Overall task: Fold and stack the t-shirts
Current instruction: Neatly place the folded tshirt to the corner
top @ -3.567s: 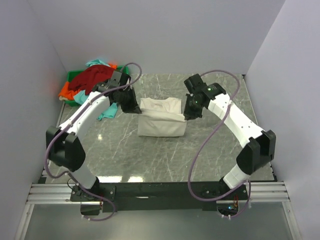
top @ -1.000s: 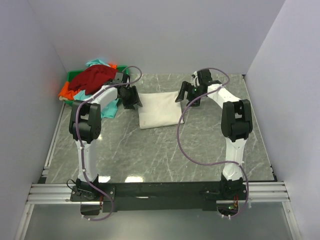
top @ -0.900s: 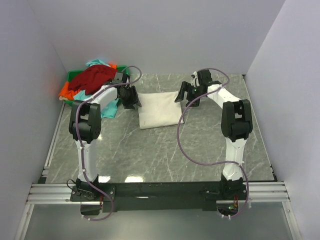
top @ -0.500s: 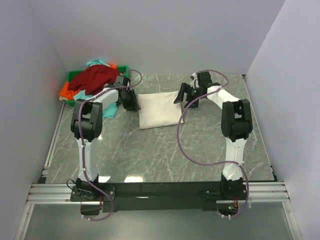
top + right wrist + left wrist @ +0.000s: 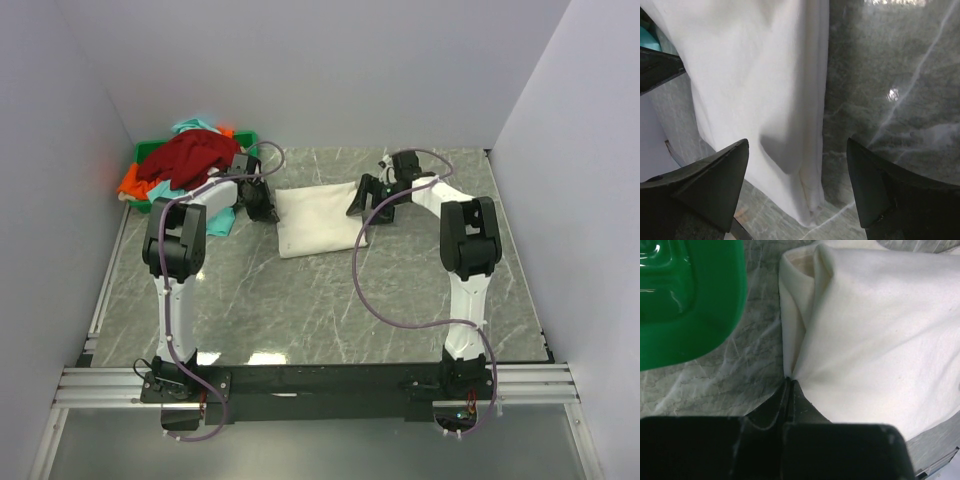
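A folded cream-white t-shirt (image 5: 318, 222) lies flat on the marble table (image 5: 330, 300). My left gripper (image 5: 264, 205) is at its left edge, and in the left wrist view the left gripper (image 5: 788, 381) is shut, pinching a fold of the cream-white t-shirt (image 5: 875, 340). My right gripper (image 5: 358, 200) is at the shirt's right edge. In the right wrist view the right gripper (image 5: 797, 146) is open, straddling the edge of the cream-white t-shirt (image 5: 750, 75). A dark red t-shirt (image 5: 190, 155), an orange one (image 5: 133, 182) and a teal one (image 5: 214, 223) are heaped at the back left.
The green bin (image 5: 148, 152) under the heap sits in the back left corner, and its rim (image 5: 685, 300) is close to the left gripper. Grey walls close in the table on three sides. Purple cables (image 5: 358, 280) loop from both arms.
The left gripper has closed on the cream shirt's left edge. Both grippers have sunk lower against the shirt's sides, and the right one has opened.
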Controlling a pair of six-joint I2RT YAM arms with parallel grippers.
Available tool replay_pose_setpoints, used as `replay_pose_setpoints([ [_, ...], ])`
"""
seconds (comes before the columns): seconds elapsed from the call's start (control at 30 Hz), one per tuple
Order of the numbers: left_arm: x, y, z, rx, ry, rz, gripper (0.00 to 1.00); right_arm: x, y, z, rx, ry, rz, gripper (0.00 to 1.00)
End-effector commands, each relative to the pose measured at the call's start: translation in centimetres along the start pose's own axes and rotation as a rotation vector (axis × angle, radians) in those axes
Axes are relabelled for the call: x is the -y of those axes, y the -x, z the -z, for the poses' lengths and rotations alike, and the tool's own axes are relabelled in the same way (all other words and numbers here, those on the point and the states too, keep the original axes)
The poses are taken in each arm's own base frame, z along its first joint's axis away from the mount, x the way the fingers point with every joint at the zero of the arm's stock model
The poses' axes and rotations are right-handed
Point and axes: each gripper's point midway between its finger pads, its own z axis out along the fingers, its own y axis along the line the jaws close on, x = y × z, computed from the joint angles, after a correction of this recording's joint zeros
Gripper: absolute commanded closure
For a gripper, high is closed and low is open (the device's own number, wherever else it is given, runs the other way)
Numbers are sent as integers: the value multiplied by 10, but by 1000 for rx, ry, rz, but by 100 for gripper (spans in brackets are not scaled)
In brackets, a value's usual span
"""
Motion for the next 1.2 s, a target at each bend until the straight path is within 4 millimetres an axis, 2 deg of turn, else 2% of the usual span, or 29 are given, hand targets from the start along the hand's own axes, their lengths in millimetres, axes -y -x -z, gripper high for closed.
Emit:
replay_pose_setpoints([
  [0.0, -14, -14, -5, -23, 36, -4, 100, 1, 6, -11, -3, 34, 2, 15],
  [0.17, -15, -18, -6, -29, 29, -3, 100, 2, -4, -25, -38, 30, -12, 19],
  [0.4, -12, -20, -3, -25, 11, -12, 100, -3, -14, -41, -70, 45, -15, 32],
  [0.7, -7, -21, -1, -26, -23, -16, 100, -4, -8, -40, -48, 23, -14, 73],
  [0.73, -6, -22, 0, -30, -23, -16, 98, -4, -4, -37, -34, 9, -2, 76],
  [0.77, -3, -18, 2, -20, -28, -16, 92, -3, -1, -34, -24, -6, 0, 84],
  [0.8, 0, -16, 5, -17, -34, -18, 79, 4, 0, -33, -18, -51, -1, 88],
  [0.87, 9, -7, 14, 11, -50, -23, 65, 6, 12, -24, 11, -90, 29, 100],
  [0.9, 12, -3, 18, 21, -53, -23, 54, 11, 12, -18, 9, -127, 28, 100],
  [0.97, 22, 6, 30, 47, -71, -30, 49, 26, 29, -3, 57, -206, 49, 100],
  [1.0, 26, 10, 34, 55, -79, -32, 46, 32, 30, 5, 54, -231, 48, 100],
  [1.07, 34, 16, 44, 73, -97, -38, 44, 51, 46, 26, 98, -308, 59, 100],
  [1.1, 38, 19, 49, 80, -105, -40, 45, 59, 47, 34, 92, -338, 53, 100],
  [1.17, 43, 22, 56, 93, -115, -43, 44, 77, 60, 56, 123, -424, 81, 100],
])
